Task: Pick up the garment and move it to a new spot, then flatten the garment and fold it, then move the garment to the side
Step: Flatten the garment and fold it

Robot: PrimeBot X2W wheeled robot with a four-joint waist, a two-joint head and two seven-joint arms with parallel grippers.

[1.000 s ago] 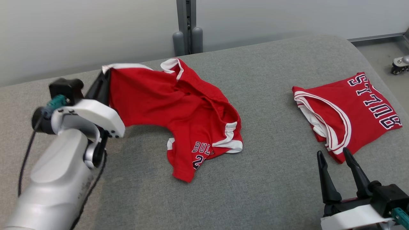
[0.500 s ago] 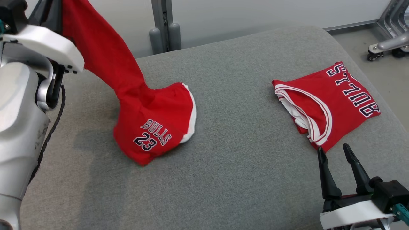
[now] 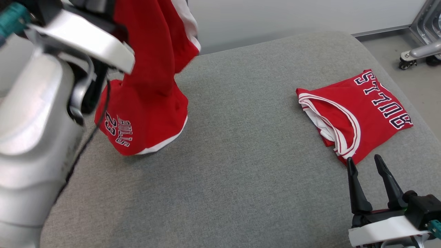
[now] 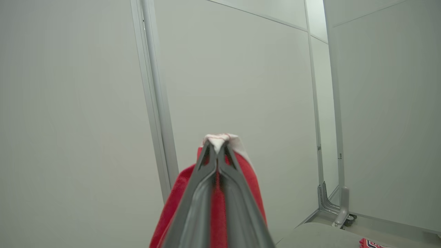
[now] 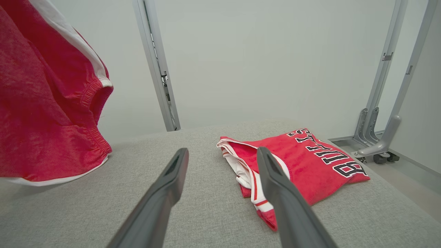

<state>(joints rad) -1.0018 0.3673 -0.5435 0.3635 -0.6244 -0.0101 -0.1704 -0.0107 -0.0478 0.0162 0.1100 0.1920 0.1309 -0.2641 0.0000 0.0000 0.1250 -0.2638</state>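
The garment (image 3: 148,103) is a pair of red shorts with white trim and "BULLS 23" lettering. It hangs in the air at the left over the grey padded surface (image 3: 241,172), its lower hem close to the fabric. My left gripper (image 4: 217,146) is shut on the garment's white-edged top (image 4: 220,137), high at the upper left. The hanging garment (image 5: 41,113) also fills the left of the right wrist view. My right gripper (image 3: 364,158) rests open at the lower right, nothing between its fingers (image 5: 165,182).
A folded red "BULLS" jersey (image 3: 358,110) lies on the right of the surface, just ahead of my right gripper (image 5: 222,151). A wheeled metal frame (image 3: 413,55) stands on the floor beyond the right edge. A pale wall with a metal post (image 5: 156,65) is behind.
My left gripper has risen with the garment, pulling it from a spread heap into a hanging column. The head view has shifted. The right gripper has stayed still and open.
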